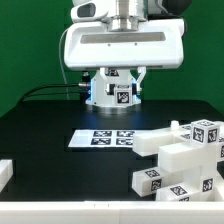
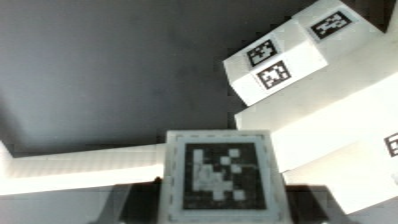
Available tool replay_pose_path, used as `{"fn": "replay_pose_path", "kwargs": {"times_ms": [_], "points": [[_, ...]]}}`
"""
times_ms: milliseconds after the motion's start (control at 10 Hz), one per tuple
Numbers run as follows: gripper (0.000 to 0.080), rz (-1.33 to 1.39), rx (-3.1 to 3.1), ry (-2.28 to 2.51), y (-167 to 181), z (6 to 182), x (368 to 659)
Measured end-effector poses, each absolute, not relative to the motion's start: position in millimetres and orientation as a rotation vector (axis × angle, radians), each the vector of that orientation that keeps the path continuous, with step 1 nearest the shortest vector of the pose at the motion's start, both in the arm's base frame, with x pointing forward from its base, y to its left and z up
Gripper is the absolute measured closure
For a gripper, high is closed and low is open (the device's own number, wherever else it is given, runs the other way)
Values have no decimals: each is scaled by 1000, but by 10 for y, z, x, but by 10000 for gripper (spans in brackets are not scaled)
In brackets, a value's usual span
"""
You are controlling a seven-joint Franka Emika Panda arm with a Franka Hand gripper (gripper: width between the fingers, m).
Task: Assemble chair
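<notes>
My gripper (image 1: 118,97) hangs over the front of the black table, shut on a small white chair part (image 1: 119,92) that bears black-and-white tags. In the wrist view that tagged part (image 2: 217,165) sits between the two dark fingers (image 2: 143,200), and the gripper (image 2: 217,198) is closed on it. The other white chair parts (image 1: 182,158), slabs and blocks with tags, lie in a cluster at the front of the exterior view's right. A white part with a tag (image 2: 356,130) also shows in the wrist view.
The marker board (image 1: 108,138) lies flat on the table's middle, behind the gripper. A white block (image 1: 5,174) sits at the exterior view's front left. A black cable (image 1: 50,90) runs along the back.
</notes>
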State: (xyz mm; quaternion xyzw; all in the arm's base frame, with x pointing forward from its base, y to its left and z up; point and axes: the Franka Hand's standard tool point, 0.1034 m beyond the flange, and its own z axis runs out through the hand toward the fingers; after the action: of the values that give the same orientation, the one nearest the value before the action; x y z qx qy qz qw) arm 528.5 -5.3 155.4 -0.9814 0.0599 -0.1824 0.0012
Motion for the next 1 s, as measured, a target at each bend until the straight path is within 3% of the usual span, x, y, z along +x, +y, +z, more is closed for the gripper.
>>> {"fn": "replay_pose_path", "kwargs": {"times_ms": [400, 1000], "points": [[517, -648, -3068, 24, 377, 1574, 5421], [517, -706, -3063, -91, 619, 1504, 5458]]}}
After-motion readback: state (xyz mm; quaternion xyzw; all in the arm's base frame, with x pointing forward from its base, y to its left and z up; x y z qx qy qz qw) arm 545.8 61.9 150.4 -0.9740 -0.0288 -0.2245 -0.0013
